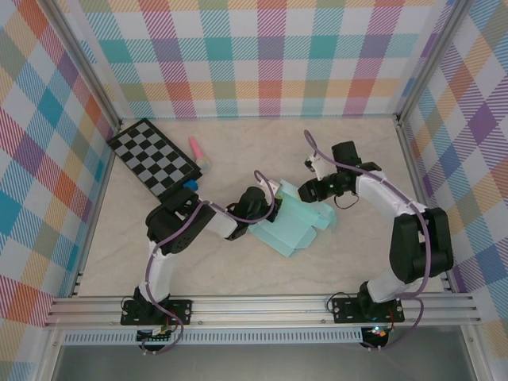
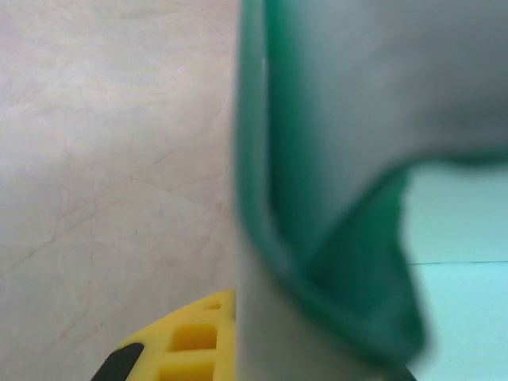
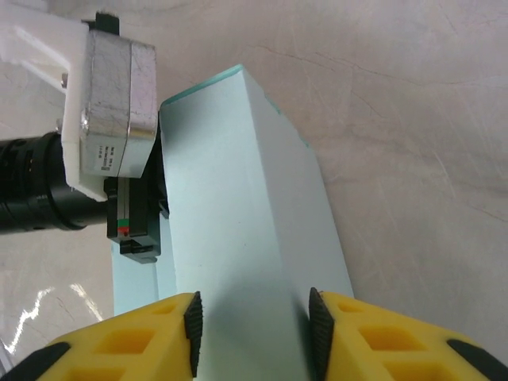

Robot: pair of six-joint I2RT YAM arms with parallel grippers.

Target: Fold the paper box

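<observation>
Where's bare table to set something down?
Free: back right corner beyond the right arm; near strip between paper box and front rail. Crowded: centre, where left tool and right tool meet the box; back left, by the checkerboard.

Blurred, edge-cropped paper box (image 2: 365, 119)

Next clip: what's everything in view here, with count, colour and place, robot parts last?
paper box: one, pale mint, partly folded, mid-table between the arms.
checkerboard: one, black and grey, far left by the wall.
pink object: one, pink with a pale blue end, just right of the checkerboard.
small blue item: one, blue, at the checkerboard's near corner.
table: one, pale marbled beige.
walls: plaid, on three sides.
left arm: one, black and white, jaws shut on the box's card from the left.
right arm: one, black and white, jaws open across the box from the right.
</observation>
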